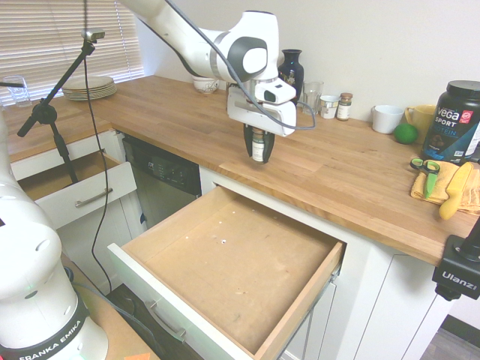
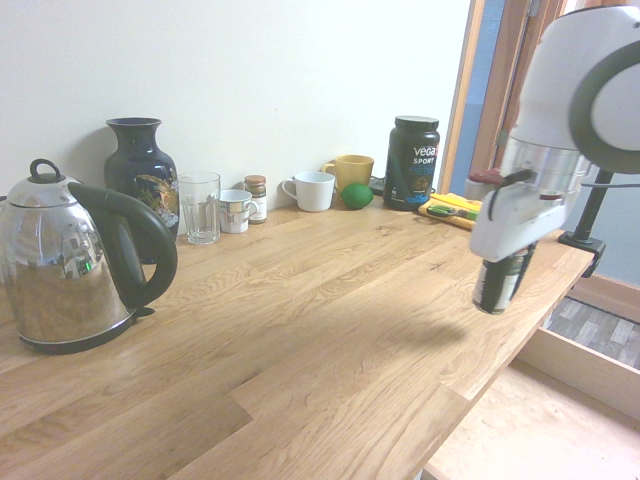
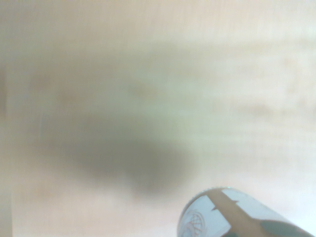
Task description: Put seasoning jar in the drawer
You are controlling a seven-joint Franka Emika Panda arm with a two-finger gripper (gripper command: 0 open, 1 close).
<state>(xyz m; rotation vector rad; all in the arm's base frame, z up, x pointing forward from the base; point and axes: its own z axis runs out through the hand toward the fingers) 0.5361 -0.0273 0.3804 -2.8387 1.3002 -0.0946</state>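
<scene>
Jar (image 1: pixel 259 145) is clamped upright between the fingers of the gripper (image 1: pixel 258 150), lifted clear of the counter (image 1: pixel 330 165). I see it hanging above the counter's front edge, with the gripper pointing straight down. Drawer (image 1: pixel 225 259) stands pulled out, its wood bottom bare, at 6 o'clock from the jar in the first exterior view. Wrist view shows the jar's white label (image 3: pixel 207 219) over blurred wood. A vase (image 1: pixel 291 71) stands at 12 o'clock from the gripper, against the wall.
</scene>
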